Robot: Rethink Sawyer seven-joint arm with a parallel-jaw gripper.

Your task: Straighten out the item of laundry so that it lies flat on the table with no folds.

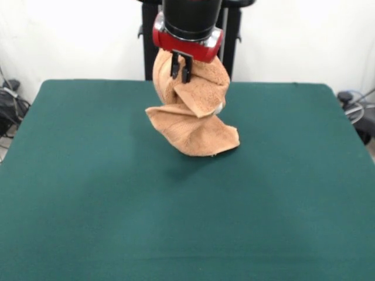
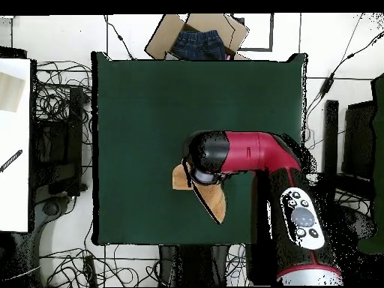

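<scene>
The light orange-tan towel hangs bunched and twisted from my gripper, its lower folds resting or nearly resting on the dark green table toward the far middle. The gripper is shut on the towel's upper part, its black fingers pinching the cloth just under the red wrist ring. In the overhead view the arm covers most of the towel; only a tan wedge and a small corner show beside the gripper, between the table's middle and its lower edge.
A cardboard box with dark blue cloth sits beyond the table's far edge in the overhead view. Cables lie on the floor around the table. A white surface stands at the left.
</scene>
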